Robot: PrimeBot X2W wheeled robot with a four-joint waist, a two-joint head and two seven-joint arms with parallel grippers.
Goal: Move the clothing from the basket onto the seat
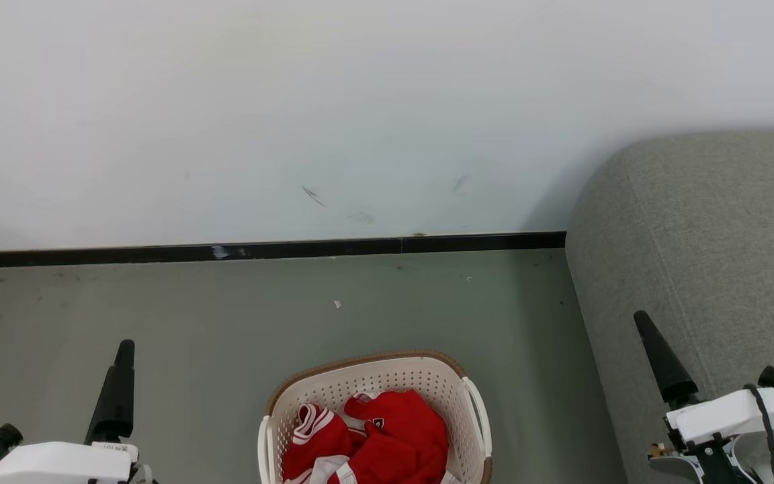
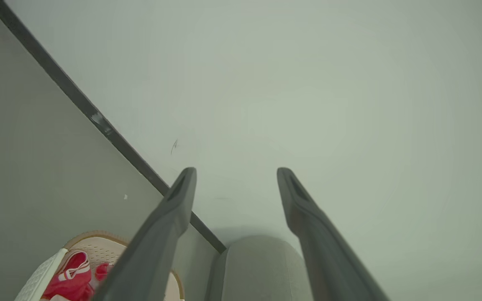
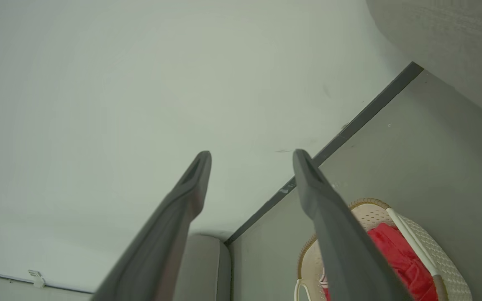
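Clothing [image 1: 394,437] in red and white lies crumpled inside the basket [image 1: 387,375], at the bottom middle of the head view. The basket stands on the grey-green floor [image 1: 226,316], near the seat [image 1: 709,235] but apart from it. The seat takes the right side of the frame, and no garment lies on it. A pale wall [image 1: 293,101] with a black skirting strip [image 1: 293,250] closes the upper part. The left gripper [image 1: 123,353] rises at the lower left and the right gripper [image 1: 646,326] at the lower right, over the edge of the seat. Both are away from the basket.

In the left wrist view, the two dark fingers [image 2: 170,234] of the left gripper [image 2: 237,171] stand wide apart with nothing between them. The basket [image 2: 94,246] with the clothing [image 2: 71,276] is in the lower left corner, and a rounded part of the seat [image 2: 257,267] is at the bottom middle.

In the right wrist view, the right gripper [image 3: 251,154] is also spread and holds nothing. The basket [image 3: 433,251] with the red clothing [image 3: 396,255] sits at the lower right, partly behind one finger [image 3: 341,234]. The seat [image 3: 454,37] fills the upper right corner.
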